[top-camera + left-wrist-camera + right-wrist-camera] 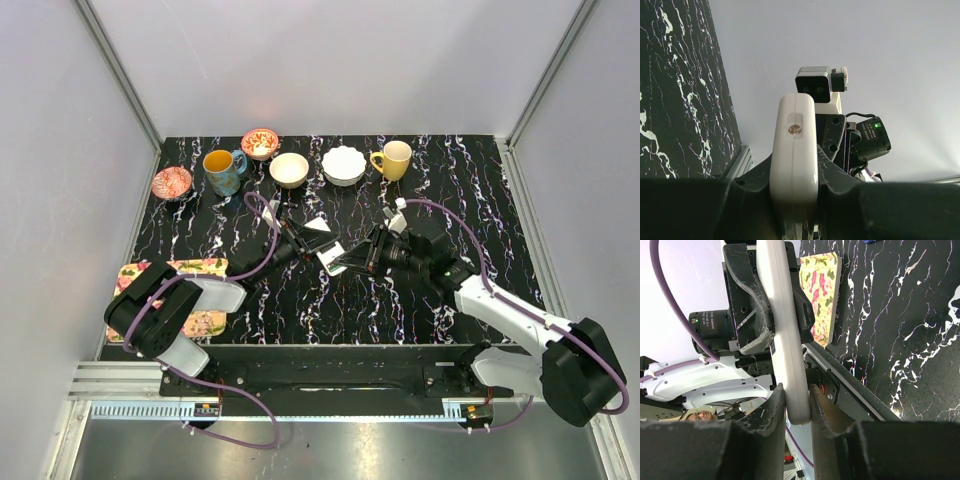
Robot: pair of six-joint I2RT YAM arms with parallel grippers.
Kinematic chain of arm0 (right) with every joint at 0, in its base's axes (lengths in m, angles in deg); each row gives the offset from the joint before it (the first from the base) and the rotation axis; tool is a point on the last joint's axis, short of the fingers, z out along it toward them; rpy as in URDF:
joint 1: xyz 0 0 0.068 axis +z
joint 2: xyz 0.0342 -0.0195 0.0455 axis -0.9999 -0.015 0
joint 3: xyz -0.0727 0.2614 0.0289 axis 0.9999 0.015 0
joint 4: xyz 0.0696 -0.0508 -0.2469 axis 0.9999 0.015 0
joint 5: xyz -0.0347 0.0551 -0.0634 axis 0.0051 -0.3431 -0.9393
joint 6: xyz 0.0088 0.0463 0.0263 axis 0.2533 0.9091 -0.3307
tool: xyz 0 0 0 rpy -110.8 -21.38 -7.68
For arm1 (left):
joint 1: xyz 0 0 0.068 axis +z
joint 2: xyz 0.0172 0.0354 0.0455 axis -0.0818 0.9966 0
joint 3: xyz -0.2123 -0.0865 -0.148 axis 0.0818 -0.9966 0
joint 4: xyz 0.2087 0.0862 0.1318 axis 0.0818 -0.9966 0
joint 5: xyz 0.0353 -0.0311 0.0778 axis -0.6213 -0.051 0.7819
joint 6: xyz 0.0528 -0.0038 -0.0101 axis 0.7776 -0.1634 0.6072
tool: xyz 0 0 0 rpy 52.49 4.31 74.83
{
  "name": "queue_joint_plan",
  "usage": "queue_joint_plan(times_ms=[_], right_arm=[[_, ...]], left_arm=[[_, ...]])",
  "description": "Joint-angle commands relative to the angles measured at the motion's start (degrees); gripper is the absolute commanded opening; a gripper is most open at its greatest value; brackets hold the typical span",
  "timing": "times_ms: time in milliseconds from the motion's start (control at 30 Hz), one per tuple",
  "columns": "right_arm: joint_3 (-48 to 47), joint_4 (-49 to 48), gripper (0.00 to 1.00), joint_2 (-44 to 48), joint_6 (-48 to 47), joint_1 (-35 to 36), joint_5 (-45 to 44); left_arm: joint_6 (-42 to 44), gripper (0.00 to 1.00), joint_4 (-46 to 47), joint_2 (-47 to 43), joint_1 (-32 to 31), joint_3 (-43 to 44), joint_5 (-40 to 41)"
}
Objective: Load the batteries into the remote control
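- Remote control [329, 256] sits above the middle of the black marbled table [400, 310] in the top view, bridged between the 2 grippers.
- Left gripper [794, 194]: its wrist view shows both fingers [752, 182] shut tight on the remote's sides, with 1 small round hole facing the lens.
- Right gripper [797, 409]: its wrist view shows its fingers [771, 415] clamped on the slab's rounded end, the left gripper holding farther along.
- The right wrist view shows the floral tray [821, 295] just behind the remote.
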Motion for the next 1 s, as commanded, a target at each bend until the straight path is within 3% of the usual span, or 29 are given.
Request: queue_joint_plan(times_ms=[0,100,233,400,567,700,767,967], right_arm=[[-2.5,1.7,0.22,1.9,-0.7,0.2,-0.2],[-3.0,1.8,0.44,3.1,0.2,-0.2,-0.7],[-3.6,2.1,0.55,4.3,0.7,-0.7,-1.1],[-3.7,3.5,0.55,5.6,0.0,-1.1,-1.6],[-2.6,5.8,0.43,5.2,-1.5,-1.2,-1.9],[-2.3,7.3,0.42,4.3,-3.0,-1.2,-1.7],[-2.2,7.6,0.44,4.2,-3.3,-1.2,-1.6],[-3.9,11.0,0.62,7.0,-4.9,-2.3,-3.3]], left_arm=[[2.0,0.00,23.3,-0.9,-0.9,-0.3,0.0],[2.7,0.00,22.1,-0.9,-0.9,-0.8,0.0],[3.5,0.00,21.4,-1.1,-0.9,-1.1,0.1],[4.5,0.00,20.0,-2.0,-0.9,-1.5,0.7],[6.0,0.00,17.8,-3.5,-0.8,-1.4,1.1],[6.7,0.00,16.4,-4.4,-0.8,-1.1,1.2],[6.6,0.00,16.3,-4.4,-0.8,-0.9,1.3],[6.8,0.00,15.8,-4.6,-0.2,-1.2,1.1]])
